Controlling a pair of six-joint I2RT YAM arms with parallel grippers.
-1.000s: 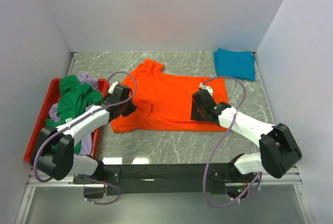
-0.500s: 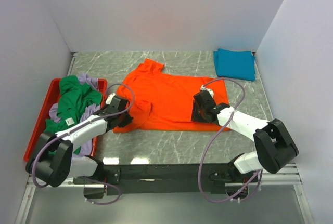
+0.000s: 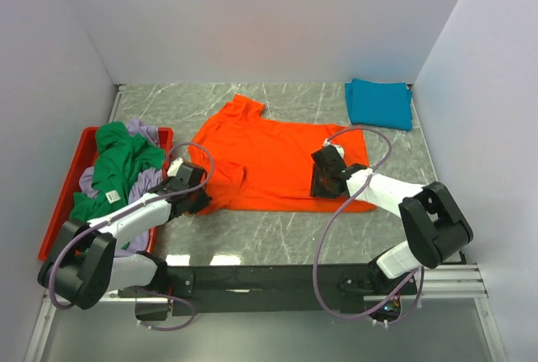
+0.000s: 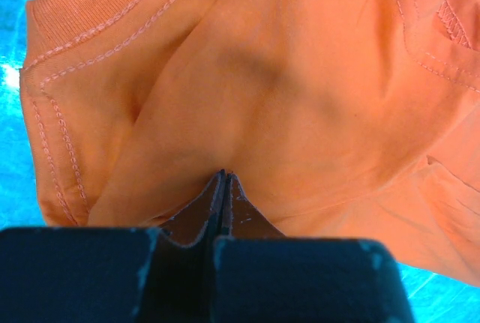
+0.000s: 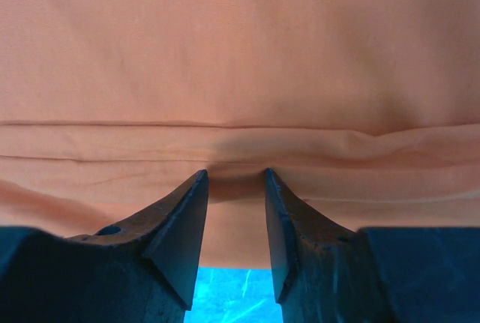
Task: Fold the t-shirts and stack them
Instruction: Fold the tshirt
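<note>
Orange t-shirt [image 3: 273, 156] lies spread mid-table on the grey marble tabletop [image 3: 277, 232], with white walls around. I see the left gripper [image 4: 225, 176] pinched on its near-left cloth and the right gripper [image 5: 234, 179] with fingers apart at the near hem. Teal t-shirt [image 3: 380, 103] sits folded, far right. Green t-shirt [image 3: 118, 165] and lavender t-shirt [image 3: 147, 133] are heaped in the red tray [image 3: 57, 219], left.

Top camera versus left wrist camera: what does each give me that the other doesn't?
Only the top view: the red tray holding a green t-shirt and a lavender t-shirt, the folded teal t-shirt, the right hand at the near hem. Only the left wrist: fingers shut together, pinching cloth beside stitched seams. Both: the orange t-shirt and the left hand.
</note>
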